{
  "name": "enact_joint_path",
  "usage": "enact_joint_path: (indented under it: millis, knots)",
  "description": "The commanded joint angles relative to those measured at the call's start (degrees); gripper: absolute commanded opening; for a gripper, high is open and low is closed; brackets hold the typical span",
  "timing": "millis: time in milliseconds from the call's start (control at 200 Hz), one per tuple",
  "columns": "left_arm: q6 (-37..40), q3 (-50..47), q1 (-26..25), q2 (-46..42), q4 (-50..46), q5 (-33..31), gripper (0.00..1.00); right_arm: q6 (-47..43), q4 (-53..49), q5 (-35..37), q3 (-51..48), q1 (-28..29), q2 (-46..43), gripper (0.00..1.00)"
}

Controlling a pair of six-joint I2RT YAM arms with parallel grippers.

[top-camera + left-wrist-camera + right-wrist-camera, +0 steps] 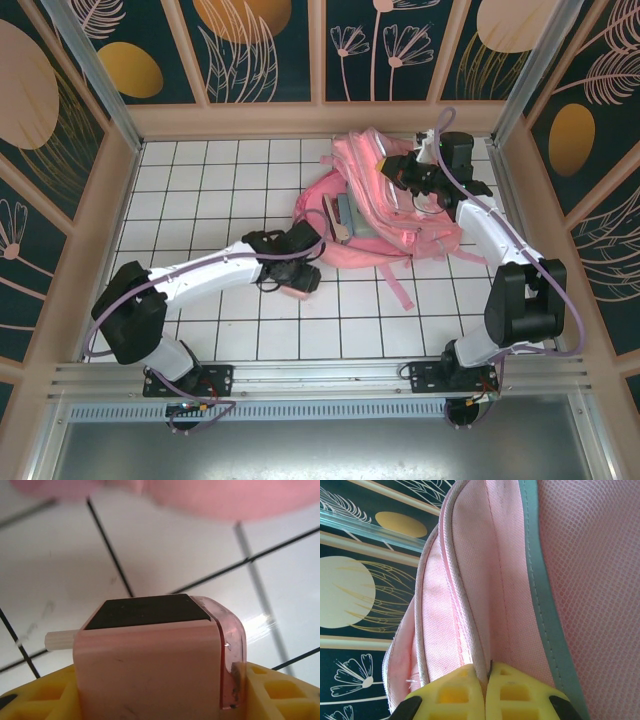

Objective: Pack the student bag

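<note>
White black-gridded tabletop (pixel 200 180) within floral-panelled walls (pixel 260 50), student bag (pixel 365 215) lying toward 1 o'clock, right gripper (pixel 485 680) pinched on its seam, left gripper (pixel 298 280) toward 7 o'clock clamped around small pink box (pixel 150 660).

Left arm (pixel 200 268): stretched low, forearm reaching toward the right.
Left gripper (pixel 160 690): fingers pressed against both sides of a small pink box (pixel 150 650).
Right arm (pixel 497 240): raised, elbow bent, reaching back.
Right gripper (pixel 485 677): pinched tight on the student bag (pixel 490 580) seam.

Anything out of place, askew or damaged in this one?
Nothing looks spilled or damaged. The student bag lies slumped on the tiles, one strap trailing loose toward the near edge; the right claw pinches its opening seam.
</note>
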Motion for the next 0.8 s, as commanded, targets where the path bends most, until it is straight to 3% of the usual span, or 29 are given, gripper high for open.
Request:
enact_joint_path:
  millis: [0,355,640,796]
  knots:
    - [1.6,6.9,1.1,0.4,-1.3,-2.1,0.38,-0.3,3.1,-2.0,-0.4,0.3,-2.1,0.0]
    - [3.8,27.9,10.4,14.0,5.0,-6.8,0.34,-0.6,2.3,-2.1,-2.3,1.2,-4.7,0.0]
    - [3.0,44.8,14.0,29.8,9.9,-8.7,0.32,0.1,2.1,-1.0,-3.5,1.7,-6.8,0.0]
    - [1.5,48.3,15.0,35.1,13.9,-8.4,0.32,0.2,1.6,-0.5,-4.0,1.8,-7.8,0.0]
